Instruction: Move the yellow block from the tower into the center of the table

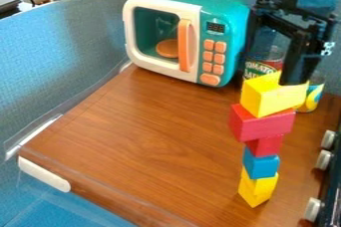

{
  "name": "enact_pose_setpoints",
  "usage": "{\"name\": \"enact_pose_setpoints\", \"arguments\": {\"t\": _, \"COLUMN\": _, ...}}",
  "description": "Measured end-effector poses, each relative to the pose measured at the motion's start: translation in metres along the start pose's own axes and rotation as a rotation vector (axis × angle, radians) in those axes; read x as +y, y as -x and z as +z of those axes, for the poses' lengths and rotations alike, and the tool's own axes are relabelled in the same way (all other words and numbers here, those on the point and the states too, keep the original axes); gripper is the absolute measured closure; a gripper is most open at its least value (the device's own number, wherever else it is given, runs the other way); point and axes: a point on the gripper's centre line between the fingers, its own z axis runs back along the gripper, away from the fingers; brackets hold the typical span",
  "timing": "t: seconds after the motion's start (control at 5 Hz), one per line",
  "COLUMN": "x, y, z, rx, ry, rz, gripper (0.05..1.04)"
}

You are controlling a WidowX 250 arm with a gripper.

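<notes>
Yellow block [265,97], uppermost piece of the tower, on the right of the table: flat-faced and sharp-edged, probably light, stiff and hard to damage. Its smooth faces might slip under an uneven grip, so I would take it by 2 opposite upright sides, near mid-height and clear of the piece beneath. Directly below lies the larger red block [261,125], its corners jutting past the smaller red block [265,145]; then come the blue block [260,164] and the yellow base [257,186]. The stack looks narrow and unevenly aligned; a sideways push or a low grip could topple all of it, so I judge a straight upward lift the safest start, before the carry to the middle of the wooden table [146,131].

My gripper [293,79] hangs at the top of the tower, its lower end overlapping the yellow block in the camera view. It is spread, not pressed together or pinching the block; I cannot tell whether it touches it. Behind stands a can [264,64]; farther left, the toy microwave [190,37] with its orange handle [184,45]. At the right edge are 3 pale knobs [323,160].
</notes>
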Motion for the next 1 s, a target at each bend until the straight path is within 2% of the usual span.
{"name": "enact_pose_setpoints", "arguments": {"t": 0.4, "x": 0.001, "y": -0.008, "z": -0.023, "rx": 0.038, "ry": 0.005, "rz": 0.025, "gripper": 0.083}}
{"name": "enact_pose_setpoints", "arguments": {"t": 0.6, "x": 0.002, "y": -0.011, "z": -0.043, "rx": 0.120, "ry": 0.007, "rz": 0.049, "gripper": 0.083}}
{"name": "enact_pose_setpoints", "arguments": {"t": 0.8, "x": 0.005, "y": -0.013, "z": -0.044, "rx": 0.129, "ry": -0.005, "rz": 0.083, "gripper": 0.123}}
{"name": "enact_pose_setpoints", "arguments": {"t": 1.0, "x": 0.005, "y": -0.015, "z": -0.045, "rx": 0.118, "ry": -0.004, "rz": 0.076, "gripper": 0.400}}
